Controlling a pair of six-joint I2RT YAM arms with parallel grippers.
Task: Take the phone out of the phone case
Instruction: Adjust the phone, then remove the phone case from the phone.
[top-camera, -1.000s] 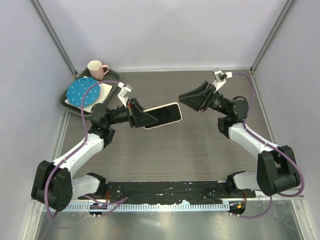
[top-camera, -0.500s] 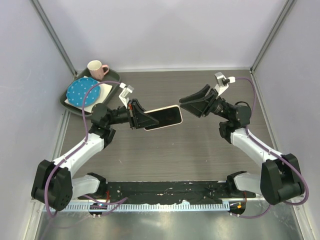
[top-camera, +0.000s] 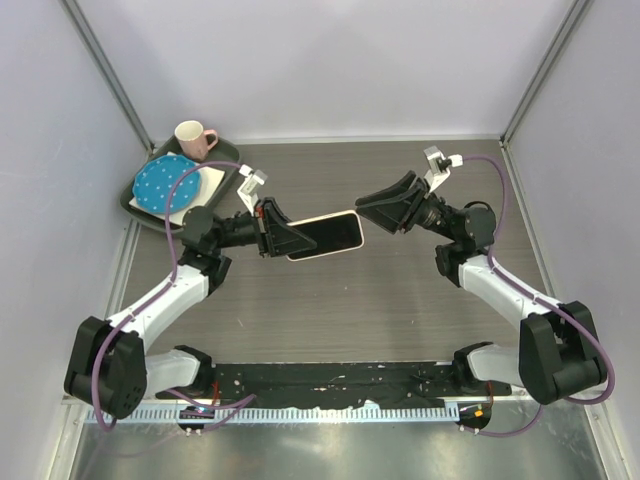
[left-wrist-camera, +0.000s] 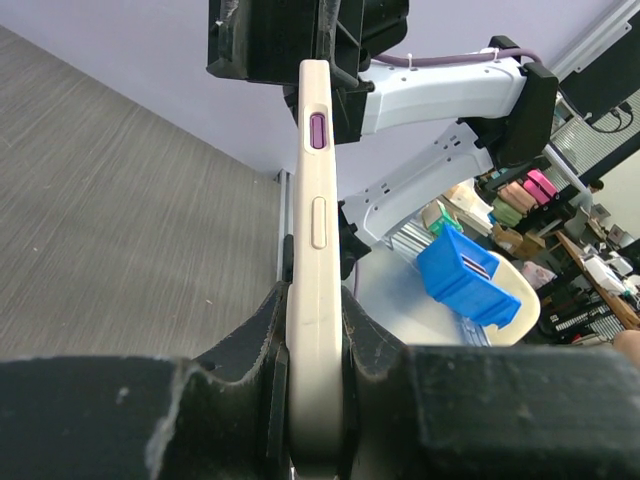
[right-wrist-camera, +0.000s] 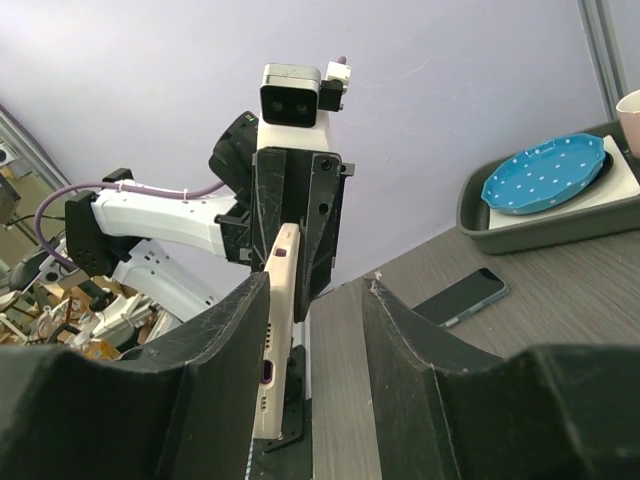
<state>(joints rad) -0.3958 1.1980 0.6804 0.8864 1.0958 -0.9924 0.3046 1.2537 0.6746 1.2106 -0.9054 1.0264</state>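
The cream phone case (left-wrist-camera: 315, 200) hangs tilted in the air over the table's middle, and my left gripper (left-wrist-camera: 315, 330) is shut on one end of it. From above, the dark face of the phone (top-camera: 328, 233) shows inside the case's cream rim, with the left gripper (top-camera: 290, 237) to its left. My right gripper (top-camera: 365, 212) is open just beyond the case's free end. In the right wrist view the case (right-wrist-camera: 275, 330) stands close along the inner side of the left finger of the right gripper (right-wrist-camera: 317, 282). I cannot tell if they touch.
A dark tray (top-camera: 140, 200) at the back left holds a blue dotted plate (top-camera: 162, 182) and a pink cup (top-camera: 193, 138). In the right wrist view a dark, bluish-edged flat slab like a phone (right-wrist-camera: 462, 297) lies on the table below the case, near the tray (right-wrist-camera: 520, 225).
My right gripper has shifted a little toward the case's free end. The left gripper and the case have stayed put.
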